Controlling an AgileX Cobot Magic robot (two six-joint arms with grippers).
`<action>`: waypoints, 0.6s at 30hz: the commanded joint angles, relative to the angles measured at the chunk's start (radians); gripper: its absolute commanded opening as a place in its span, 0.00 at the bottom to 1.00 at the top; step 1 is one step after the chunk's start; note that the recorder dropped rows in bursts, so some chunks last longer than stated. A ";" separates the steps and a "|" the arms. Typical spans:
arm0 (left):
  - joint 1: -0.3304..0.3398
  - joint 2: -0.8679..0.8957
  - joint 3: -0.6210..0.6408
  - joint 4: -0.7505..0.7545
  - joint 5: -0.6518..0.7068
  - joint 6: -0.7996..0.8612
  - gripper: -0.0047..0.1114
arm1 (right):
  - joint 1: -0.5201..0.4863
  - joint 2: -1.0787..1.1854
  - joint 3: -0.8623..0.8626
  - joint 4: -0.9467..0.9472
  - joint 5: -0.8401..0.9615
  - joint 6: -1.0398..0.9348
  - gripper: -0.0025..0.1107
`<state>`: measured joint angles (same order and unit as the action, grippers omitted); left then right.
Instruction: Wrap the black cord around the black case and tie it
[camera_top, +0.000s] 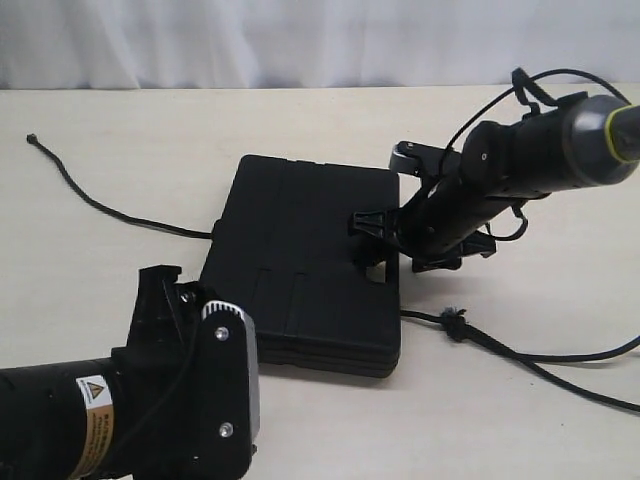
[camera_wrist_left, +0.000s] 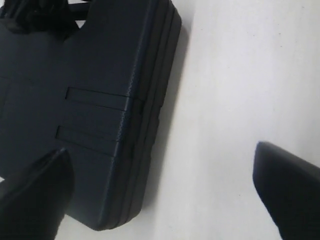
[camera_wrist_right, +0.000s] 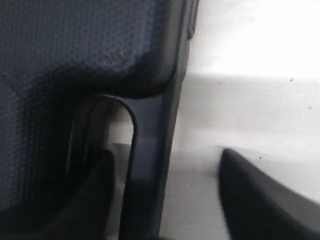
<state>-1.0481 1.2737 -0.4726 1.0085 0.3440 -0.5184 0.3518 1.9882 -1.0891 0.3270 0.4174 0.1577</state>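
Note:
The black case (camera_top: 300, 260) lies flat on the table, its handle slot at the right edge. The black cord (camera_top: 100, 205) runs from the far left under the case and comes out at the right, where its frayed knot (camera_top: 455, 322) rests on the table. My right gripper (camera_top: 378, 245) is open astride the handle bar (camera_wrist_right: 145, 170): one finger (camera_wrist_right: 92, 200) sits in the slot, the other finger (camera_wrist_right: 265, 200) outside it. My left gripper (camera_wrist_left: 160, 200) is open above the case's near left corner (camera_wrist_left: 110, 200), holding nothing.
The pale tabletop (camera_top: 520, 430) stretches round the case, with a white curtain (camera_top: 300, 40) behind it. The cord's tail (camera_top: 560, 375) and another thin black line trail off to the right edge. The left arm's body (camera_top: 120, 410) fills the near left corner.

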 joint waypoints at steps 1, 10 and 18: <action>-0.006 0.047 0.003 0.033 -0.034 -0.009 0.83 | -0.003 0.008 -0.003 0.084 -0.019 0.003 0.24; -0.006 0.059 0.003 0.055 -0.022 -0.009 0.83 | 0.000 -0.107 -0.003 0.166 0.076 0.003 0.06; -0.006 0.059 0.003 0.132 -0.056 -0.009 0.83 | 0.000 -0.259 -0.003 0.315 0.140 0.003 0.06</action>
<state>-1.0481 1.3333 -0.4726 1.1093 0.3073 -0.5200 0.3537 1.7851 -1.0852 0.5664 0.5633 0.1665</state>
